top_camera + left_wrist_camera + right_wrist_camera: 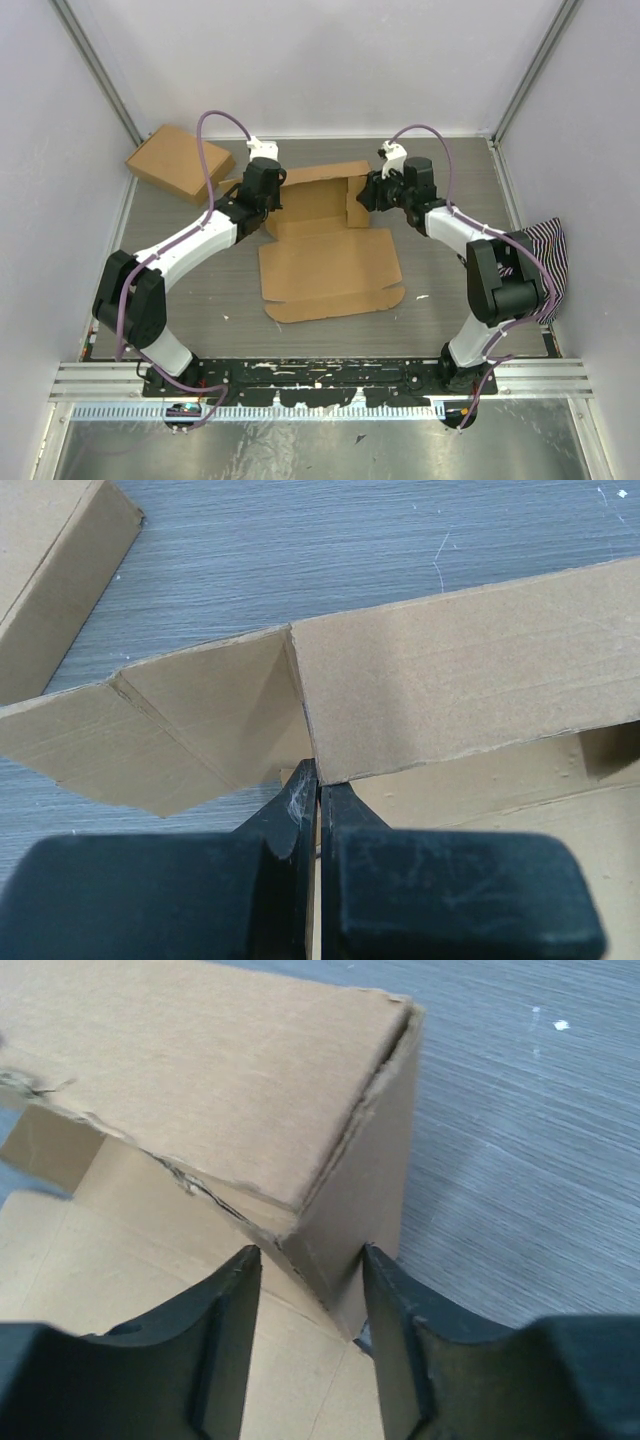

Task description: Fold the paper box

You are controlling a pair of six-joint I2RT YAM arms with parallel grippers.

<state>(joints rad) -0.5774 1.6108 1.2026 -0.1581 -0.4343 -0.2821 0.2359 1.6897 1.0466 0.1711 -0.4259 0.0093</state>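
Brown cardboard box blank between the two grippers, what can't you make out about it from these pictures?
Top view: the left gripper and right gripper cover the raised corners of the brown corrugated-cardboard box blank.
Left wrist view: whether the closed fingers pinch the wall; their tips cover the contact.
Right wrist view: most of the blank is cut off by the frame edges.

Top view bright and even under diffuse overhead light; only soft, short shadows along the paper box edges on the bench, walls paling toward 12 o'clock. Left wrist view: cardboard crisp, left gripper at 6 o'clock dark and slightly soft. Right wrist view: right gripper at 6 o'clock blurred, box face at 5 o'clock in shade, bench grain sharp at 3 o'clock.
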